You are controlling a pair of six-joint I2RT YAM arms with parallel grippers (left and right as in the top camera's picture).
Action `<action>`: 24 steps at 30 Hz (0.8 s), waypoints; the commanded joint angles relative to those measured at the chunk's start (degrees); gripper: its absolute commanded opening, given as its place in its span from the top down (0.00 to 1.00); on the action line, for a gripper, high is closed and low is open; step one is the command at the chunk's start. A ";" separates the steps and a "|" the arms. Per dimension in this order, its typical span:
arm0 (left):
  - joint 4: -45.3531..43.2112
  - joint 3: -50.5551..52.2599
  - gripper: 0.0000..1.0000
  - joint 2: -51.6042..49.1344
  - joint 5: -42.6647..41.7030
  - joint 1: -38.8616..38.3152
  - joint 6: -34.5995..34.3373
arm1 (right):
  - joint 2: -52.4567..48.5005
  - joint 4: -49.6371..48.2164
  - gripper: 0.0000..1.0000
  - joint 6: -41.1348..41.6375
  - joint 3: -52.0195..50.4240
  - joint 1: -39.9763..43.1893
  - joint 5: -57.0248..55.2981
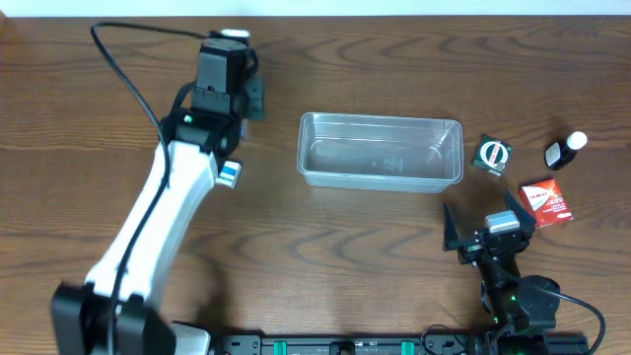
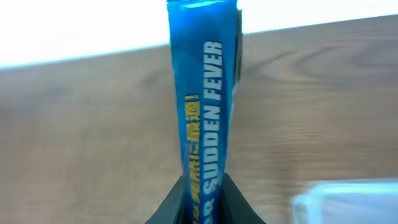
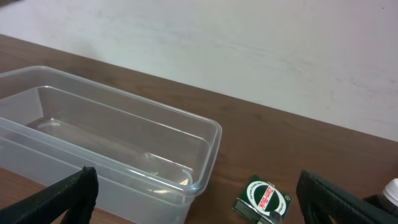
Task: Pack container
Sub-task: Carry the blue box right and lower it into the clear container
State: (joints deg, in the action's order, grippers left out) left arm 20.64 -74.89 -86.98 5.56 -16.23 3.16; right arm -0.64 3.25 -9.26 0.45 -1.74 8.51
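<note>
One blue box [image 2: 202, 112], one container [image 1: 381, 117], one bottle [image 1: 564, 150].

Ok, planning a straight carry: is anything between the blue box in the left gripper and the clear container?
Nothing visible does. The left gripper is shut on the blue box, and only bare table lies between it and the container. The container itself holds nothing, so its inside is free too.

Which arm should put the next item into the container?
Left. The left end effector is shut on the blue box near the empty container. The right end effector is open and holds nothing.
</note>
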 commanded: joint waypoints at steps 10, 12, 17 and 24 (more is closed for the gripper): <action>2.10 -0.55 0.87 4.74 -27.45 -11.39 33.97 | 0.22 0.24 0.01 0.44 -0.13 -0.52 -0.15; 2.64 -0.55 0.86 3.93 -30.40 -12.09 35.30 | 0.22 0.24 0.01 0.44 -0.13 -0.55 -0.15; 5.16 -0.55 0.85 1.09 -34.77 -13.25 41.75 | 0.22 0.24 0.01 0.44 -0.13 -0.52 -0.15; 6.80 -0.55 0.84 -3.96 -35.17 -13.55 52.98 | 0.22 0.24 0.01 0.44 -0.13 -0.55 -0.17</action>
State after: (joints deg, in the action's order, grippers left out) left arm 27.27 -74.89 -89.65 -27.57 -29.74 48.66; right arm -0.64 3.25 -9.26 0.45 -1.74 8.49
